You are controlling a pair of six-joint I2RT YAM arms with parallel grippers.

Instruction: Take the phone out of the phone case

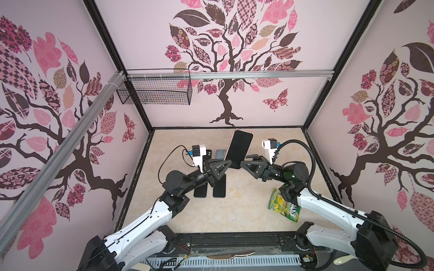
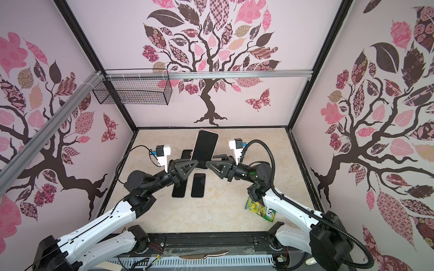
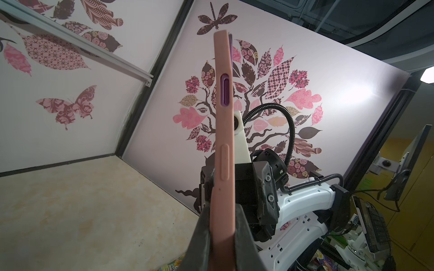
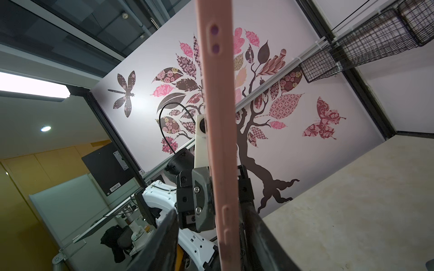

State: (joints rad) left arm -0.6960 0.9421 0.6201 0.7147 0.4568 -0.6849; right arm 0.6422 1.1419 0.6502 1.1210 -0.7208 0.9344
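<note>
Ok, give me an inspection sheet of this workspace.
Surface: beige table, nothing spilled.
Job's things: phone in pink case, held up off the table.
Clutter: two black phones lying flat, further devices behind, snack packet.
Hands: left hand shut on the case; right hand open, straddling its other edge.
Cables: camera cable and corrugated hose loop clear of the phone.
Surroundings: tree-print walls, wire basket on the back rail.

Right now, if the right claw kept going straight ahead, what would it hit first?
The right claw straddles the pink phone case, so that comes first; just beyond, probably the left claw gripping it.
</note>
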